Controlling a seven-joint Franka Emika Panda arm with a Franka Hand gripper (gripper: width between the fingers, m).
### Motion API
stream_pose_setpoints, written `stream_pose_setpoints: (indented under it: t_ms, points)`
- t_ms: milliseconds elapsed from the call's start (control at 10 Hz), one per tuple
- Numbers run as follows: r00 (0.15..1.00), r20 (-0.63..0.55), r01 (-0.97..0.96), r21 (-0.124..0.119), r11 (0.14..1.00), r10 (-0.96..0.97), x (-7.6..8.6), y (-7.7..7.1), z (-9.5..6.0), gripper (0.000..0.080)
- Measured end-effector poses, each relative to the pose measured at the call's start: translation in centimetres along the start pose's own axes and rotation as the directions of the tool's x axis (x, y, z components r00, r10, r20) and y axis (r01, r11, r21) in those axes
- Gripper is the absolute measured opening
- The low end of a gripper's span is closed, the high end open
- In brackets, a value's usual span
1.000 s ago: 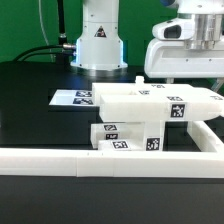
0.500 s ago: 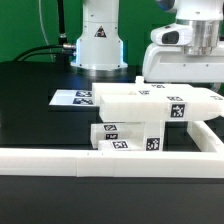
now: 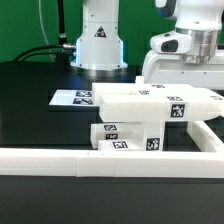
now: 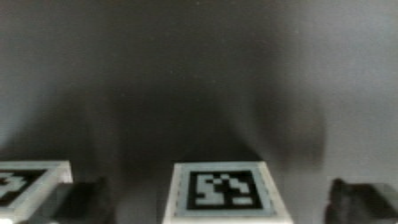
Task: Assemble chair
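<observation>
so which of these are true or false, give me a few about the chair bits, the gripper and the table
1. The marker board lies flat on the table, to the exterior view's left of the chair pieces. True.
2. The gripper holds a chair piece up in the air. False: no piece is lifted, and in the wrist view its fingers stand apart on either side of a tagged piece.
3. A long white rail runs across the front of the exterior view. True.
4. The table is white. False: it is black.
</observation>
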State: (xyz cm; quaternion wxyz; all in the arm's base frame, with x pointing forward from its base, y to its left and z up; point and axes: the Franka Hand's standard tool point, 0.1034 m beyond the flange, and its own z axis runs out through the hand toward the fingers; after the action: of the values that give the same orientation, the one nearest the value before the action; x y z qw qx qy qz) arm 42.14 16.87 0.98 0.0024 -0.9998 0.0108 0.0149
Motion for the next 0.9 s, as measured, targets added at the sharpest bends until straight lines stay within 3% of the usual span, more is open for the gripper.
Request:
stream_pose_setpoints:
  t_ms: [100, 200, 600, 900]
  points:
    - [1.0, 0.0, 0.0, 0.0, 1.0, 0.0, 0.0, 0.0, 0.0, 0.0482]
    - [1.0, 0.0, -0.001, 0.0, 1.0, 0.001, 0.0, 0.1, 0.0, 0.0303]
    - [1.0, 0.001, 0.001, -0.001, 1.0, -0.001, 0.1, 0.2, 0.0, 0.0285]
    - [0.999, -0.013, 0.033, 0.015, 0.999, -0.033, 0.8, 1.1, -2.0, 0.0285]
